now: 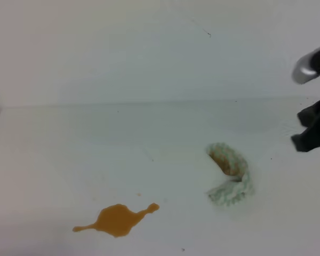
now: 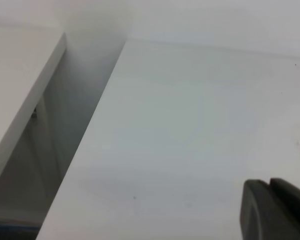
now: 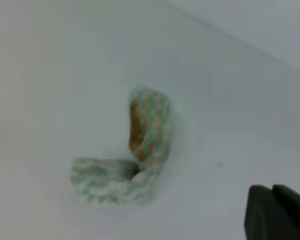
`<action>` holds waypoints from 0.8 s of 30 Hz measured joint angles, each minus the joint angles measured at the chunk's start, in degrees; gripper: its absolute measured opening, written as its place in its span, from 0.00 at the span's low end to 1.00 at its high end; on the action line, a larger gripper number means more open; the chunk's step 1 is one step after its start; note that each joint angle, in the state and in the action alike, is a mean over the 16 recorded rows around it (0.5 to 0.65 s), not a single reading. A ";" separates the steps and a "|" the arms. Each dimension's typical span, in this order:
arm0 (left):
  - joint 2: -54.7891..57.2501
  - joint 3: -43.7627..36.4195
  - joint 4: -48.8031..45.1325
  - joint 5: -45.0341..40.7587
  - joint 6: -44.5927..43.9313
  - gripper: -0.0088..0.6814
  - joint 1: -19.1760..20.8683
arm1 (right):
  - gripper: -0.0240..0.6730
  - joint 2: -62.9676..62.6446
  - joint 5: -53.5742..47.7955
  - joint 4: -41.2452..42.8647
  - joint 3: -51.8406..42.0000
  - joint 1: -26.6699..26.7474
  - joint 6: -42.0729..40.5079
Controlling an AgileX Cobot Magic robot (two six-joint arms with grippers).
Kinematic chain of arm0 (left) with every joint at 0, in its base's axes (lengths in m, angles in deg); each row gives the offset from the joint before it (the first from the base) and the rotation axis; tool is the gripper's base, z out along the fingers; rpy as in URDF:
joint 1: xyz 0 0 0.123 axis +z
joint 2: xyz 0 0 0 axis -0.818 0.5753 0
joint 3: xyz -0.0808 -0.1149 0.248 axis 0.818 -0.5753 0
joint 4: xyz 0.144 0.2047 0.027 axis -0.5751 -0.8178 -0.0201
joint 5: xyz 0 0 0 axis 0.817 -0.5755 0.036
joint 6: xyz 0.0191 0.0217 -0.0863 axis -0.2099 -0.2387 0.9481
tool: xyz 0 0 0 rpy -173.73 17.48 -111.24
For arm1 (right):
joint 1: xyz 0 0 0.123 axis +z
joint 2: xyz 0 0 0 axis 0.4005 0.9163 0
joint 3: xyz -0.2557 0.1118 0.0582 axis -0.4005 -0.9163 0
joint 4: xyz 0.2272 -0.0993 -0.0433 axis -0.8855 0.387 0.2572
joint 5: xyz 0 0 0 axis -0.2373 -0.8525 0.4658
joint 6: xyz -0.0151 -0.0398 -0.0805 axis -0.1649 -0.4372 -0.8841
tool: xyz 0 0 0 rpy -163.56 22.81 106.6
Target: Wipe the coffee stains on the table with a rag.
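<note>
Jaws together and empty, the right gripper hovers near the worktop's right edge, nearer the crumpled green-and-white striped rag lying to its left.

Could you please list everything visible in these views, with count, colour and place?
coffee stains: one puddle, orange-brown, front left of the table, apart from the rag.
rag: one, white with pale green stripes and a brown patch, crumpled and curled, right of centre on the table.
table: one, white, fills the lower part of the high view.
wall: one, white, behind the table.
right gripper: one, black, at the right edge of the high view, above the table and beyond the rag, shut, holding nothing.
left gripper: one, black, seen only in the left wrist view, fingertips together, over bare table.
</note>
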 joint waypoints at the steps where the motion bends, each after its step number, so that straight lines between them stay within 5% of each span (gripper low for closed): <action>1: 0.00 0.00 0.00 0.00 0.00 0.01 0.00 | 0.04 1.36 -0.28 -0.42 0.40 0.81 -0.64; 18: 0.00 0.00 0.00 0.00 0.00 0.01 0.00 | 0.36 23.94 -2.64 -6.27 9.55 3.66 4.46; 24: 0.00 0.00 0.00 0.00 0.00 0.01 0.00 | 0.39 31.71 -5.28 -7.45 14.16 3.63 5.19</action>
